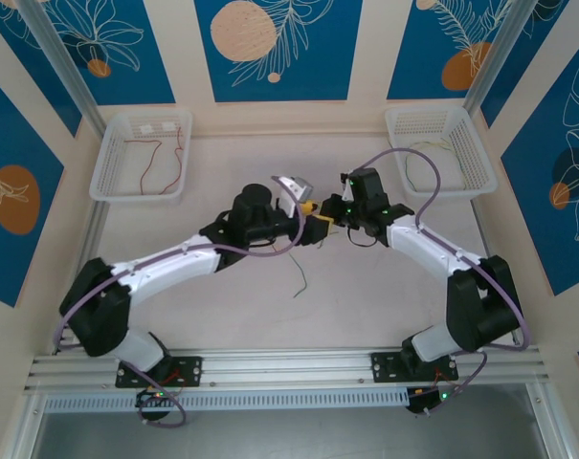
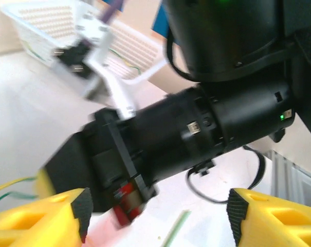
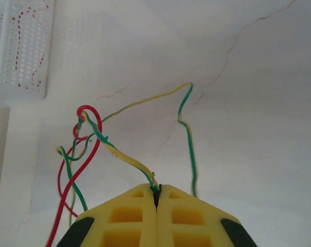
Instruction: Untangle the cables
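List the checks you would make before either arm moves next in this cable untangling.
1. Right end effector shut on the yellow-green cable: ok.
2. Left end effector open, holding nothing: ok.
3. Red cable free of the tangle: not ok, looped through it.
4. Left end effector clear of the right arm: cannot tell, view blurred.
5. Loose green cable flat on the table, unheld: ok.

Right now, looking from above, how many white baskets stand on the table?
2. The left basket sits in the far left corner of the table, the right basket in the far right corner. No others appear hidden.
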Controlling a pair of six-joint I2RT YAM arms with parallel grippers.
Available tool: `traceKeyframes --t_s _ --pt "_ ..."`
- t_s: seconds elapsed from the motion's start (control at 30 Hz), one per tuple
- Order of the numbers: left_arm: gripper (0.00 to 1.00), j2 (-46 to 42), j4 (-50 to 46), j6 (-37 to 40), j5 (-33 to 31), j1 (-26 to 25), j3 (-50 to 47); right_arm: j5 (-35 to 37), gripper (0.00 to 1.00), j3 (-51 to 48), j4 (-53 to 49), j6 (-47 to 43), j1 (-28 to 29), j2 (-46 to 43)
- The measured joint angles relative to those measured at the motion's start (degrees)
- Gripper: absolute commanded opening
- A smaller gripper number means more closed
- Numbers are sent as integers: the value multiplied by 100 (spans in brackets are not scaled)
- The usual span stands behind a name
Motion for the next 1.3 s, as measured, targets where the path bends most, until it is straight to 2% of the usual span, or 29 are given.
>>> traceKeyframes --t_s 0.1,0.23,0.33,0.43,0.57,0.73,0.97,1.3 --pt "96 -870 -136 251 -354 81 -365 -2 0 -234 55 -7 -146 -317" --pt "99 -2017 -190 417 -651 492 -616 -2 0 -492 210 -50 -369 -610" --pt "94 -2623 -186 348 -704 1088 -831 -11 0 -645 341 -98 -466 -782" --pt "90 -2857 -197 164 -673 1655 -1106 -92 0 -835 621 -170 -472 -988" --pt "84 -2505 -431 -44 -459 2015 -1191 -264 0 -1217 1132 -264 -461 -1408" --pt "76 -1888 -450 -188 -129 2035 -1405 -367 0 -1613 1690 -426 -374 -1989" --pt "75 -1191 -398 -280 542 2035 -1443 -442 0 -1985 2293 -737 -245 -2647" --pt "68 -841 -105 -455 970 2035 -1379 -470 0 -2177 2636 -1036 83 -2782"
